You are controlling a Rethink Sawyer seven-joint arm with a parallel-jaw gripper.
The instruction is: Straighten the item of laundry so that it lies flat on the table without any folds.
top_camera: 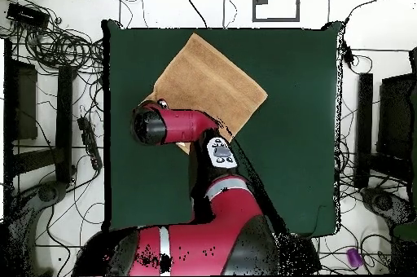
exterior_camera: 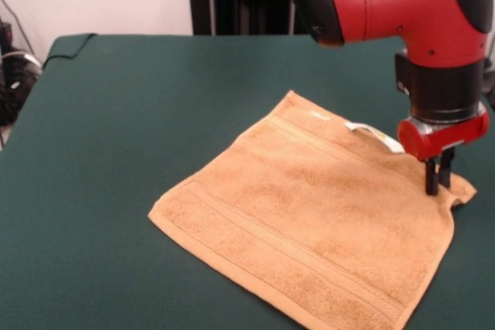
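The gripper [exterior_camera: 438, 185] is pressing nearly closed fingers onto 1 corner of the towel [exterior_camera: 309, 222], apparently pinching it, lying mostly flat on the table [exterior_camera: 116, 129]; next, pulling that corner outward.

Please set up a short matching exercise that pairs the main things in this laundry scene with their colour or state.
Things:
1. hand towel
2. table
3. care tag
4. gripper

Descriptions:
a. dark green cover
b. white, at the towel's edge
c. tan-orange, spread nearly flat
d. fingertips down on a towel corner

Pairs: 1-c, 2-a, 3-b, 4-d
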